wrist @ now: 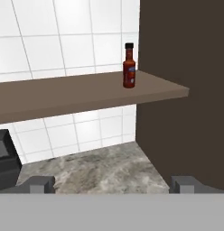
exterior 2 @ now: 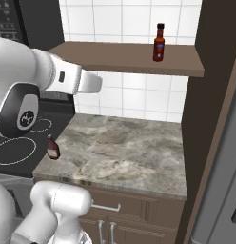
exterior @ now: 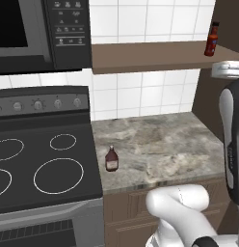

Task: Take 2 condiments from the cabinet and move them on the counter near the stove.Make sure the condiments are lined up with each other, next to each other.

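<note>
On shelf of cabinet (exterior 2: 124,59), near tall side panel: slim red-orange bottle (exterior 2: 159,43), upright, not yet fetched. Squat maroon bottle (exterior: 112,159) upright on desk (exterior: 160,144), just beside stove (exterior: 44,164) edge; likely first condiment, already delivered, acting as reference for alignment. Jaws (wrist: 114,184) spread wide, empty, well apart from the shelf bottle, camera facing it; judged approach for second grasp. Second bottle must end up next to the maroon one, in line.

flat, even rendered light all round, bright on the white wall tiles (exterior 2: 134,19) with no glare. only soft shadow sits under the shelf (exterior: 150,57), and the side panel (wrist: 186,67) reads dark. edges stay straight but everything looks slightly soft and low-res.
</note>
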